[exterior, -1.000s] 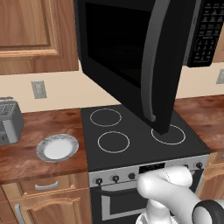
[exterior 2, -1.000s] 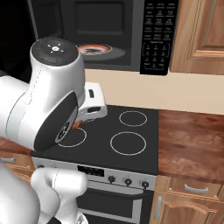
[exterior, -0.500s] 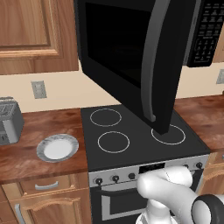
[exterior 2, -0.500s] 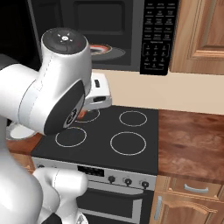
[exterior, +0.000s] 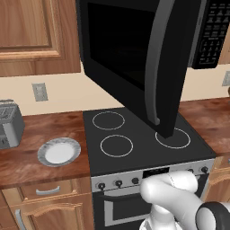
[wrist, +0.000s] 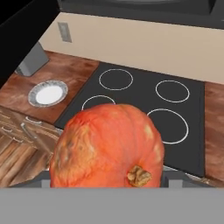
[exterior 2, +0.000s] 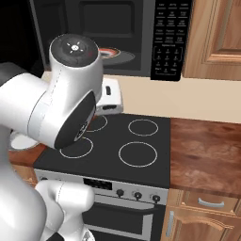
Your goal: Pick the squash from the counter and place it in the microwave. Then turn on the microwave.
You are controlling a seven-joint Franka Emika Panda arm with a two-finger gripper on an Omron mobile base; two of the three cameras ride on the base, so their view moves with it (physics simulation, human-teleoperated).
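The gripper (wrist: 105, 177) clasps the squash (wrist: 107, 146), a bumpy, rounded orange lump with a dry stem, above the smooth black stovetop (wrist: 144, 109). The microwave (exterior: 139, 58) hangs over the stove, its glossy door swung open toward the wood-grain counter (exterior: 40, 155) bearing the plate (exterior: 59, 152).

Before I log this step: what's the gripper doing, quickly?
Gripper: closed on the squash, held above the stovetop.
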